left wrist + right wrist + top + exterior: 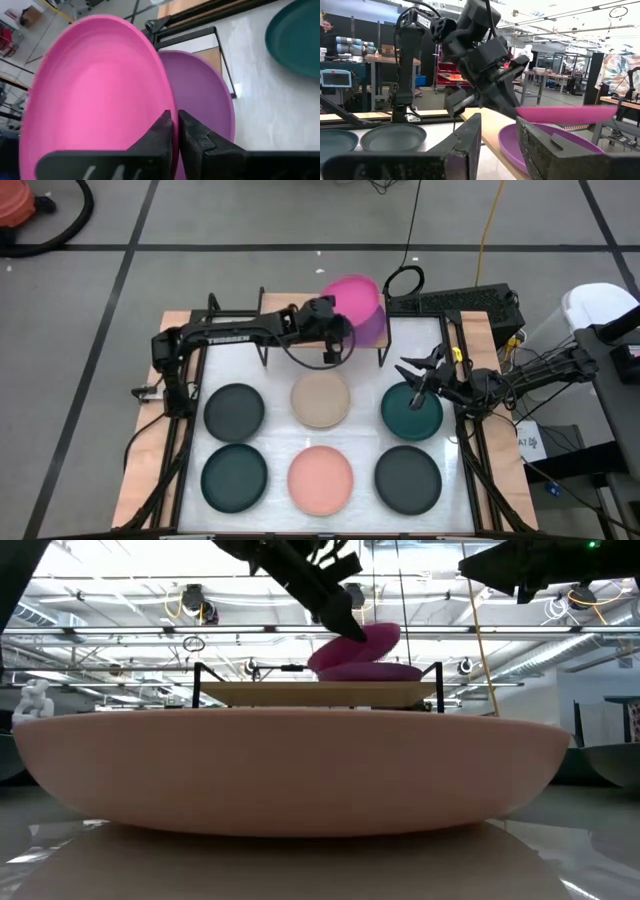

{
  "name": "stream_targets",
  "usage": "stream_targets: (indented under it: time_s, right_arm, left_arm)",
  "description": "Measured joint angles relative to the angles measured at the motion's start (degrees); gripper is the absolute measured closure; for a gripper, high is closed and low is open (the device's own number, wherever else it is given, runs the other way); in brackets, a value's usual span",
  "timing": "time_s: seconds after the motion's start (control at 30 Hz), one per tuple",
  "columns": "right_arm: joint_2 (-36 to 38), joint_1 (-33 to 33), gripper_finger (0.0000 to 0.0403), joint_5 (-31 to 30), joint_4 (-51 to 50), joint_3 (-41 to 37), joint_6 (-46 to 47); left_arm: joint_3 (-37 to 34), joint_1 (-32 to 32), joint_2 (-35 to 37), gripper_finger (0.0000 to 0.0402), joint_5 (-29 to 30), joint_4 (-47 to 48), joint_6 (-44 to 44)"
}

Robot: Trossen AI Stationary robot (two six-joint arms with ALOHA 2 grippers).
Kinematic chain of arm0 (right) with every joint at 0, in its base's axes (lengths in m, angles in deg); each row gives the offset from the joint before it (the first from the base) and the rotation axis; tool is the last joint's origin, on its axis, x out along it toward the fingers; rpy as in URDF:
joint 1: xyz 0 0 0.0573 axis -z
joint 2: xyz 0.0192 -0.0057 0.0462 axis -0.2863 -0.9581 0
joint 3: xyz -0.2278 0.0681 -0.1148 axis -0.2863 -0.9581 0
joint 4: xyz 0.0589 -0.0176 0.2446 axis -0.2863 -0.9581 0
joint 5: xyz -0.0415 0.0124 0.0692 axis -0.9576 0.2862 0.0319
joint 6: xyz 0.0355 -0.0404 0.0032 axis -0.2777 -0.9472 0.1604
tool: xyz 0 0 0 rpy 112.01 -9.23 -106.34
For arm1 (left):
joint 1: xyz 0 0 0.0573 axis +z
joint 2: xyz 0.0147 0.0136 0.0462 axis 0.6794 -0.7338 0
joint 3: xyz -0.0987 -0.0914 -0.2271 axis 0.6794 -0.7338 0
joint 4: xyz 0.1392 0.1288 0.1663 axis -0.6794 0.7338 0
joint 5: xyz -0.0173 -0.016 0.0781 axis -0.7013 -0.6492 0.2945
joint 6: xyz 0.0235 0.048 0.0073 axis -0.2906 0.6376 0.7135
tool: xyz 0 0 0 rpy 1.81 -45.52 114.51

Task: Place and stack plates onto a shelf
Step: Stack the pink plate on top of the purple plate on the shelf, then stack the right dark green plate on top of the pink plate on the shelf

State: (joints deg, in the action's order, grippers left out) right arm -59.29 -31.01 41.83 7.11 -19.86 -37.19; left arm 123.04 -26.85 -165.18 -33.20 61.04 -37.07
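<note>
My left gripper [337, 332] reaches over the shelf [290, 693] at the table's far side, shut on the magenta plate [356, 298]. Under that plate the purple plate [205, 95] lies flat on the shelf board. My right gripper [414, 383] hovers open above the far rim of the teal plate [412, 416] and touches nothing. The other plates lie flat on the white tabletop: dark grey [234, 408], beige [321, 401], dark teal [234, 476], salmon pink [320, 478] and dark grey [408, 478]. My left gripper [174, 117] pinches the magenta plate's rim [168, 102] between its two fingers, one on the upper face and one underneath. The fingers slant down from the table's left. The plate is tilted above the purple plate; whether its low edge touches it, I cannot tell.
The shelf's thin black legs [381, 352] stand just beyond the beige and teal plates. A black box with cables [470, 302] sits at the table's far right corner. In the low view the salmon pink plate [300, 770] fills the foreground and hides most of the table.
</note>
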Motion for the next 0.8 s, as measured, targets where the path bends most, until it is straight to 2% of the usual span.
stream_targets:
  time_s: [0.2,0.8]
  right_arm:
    - [0.0,0.0,0.0298,0.0,-0.1,0.0,-0.2]
    - [0.0,0.0,0.0297,0.0,-0.2,0.0,-0.5]
  left_arm:
    - [0.2,0.0,0.2,0.0334,-2.5,-0.6,-0.4]
    - [0.2,-2.6,0.2,0.0327,-4.4,-0.8,-1.3]
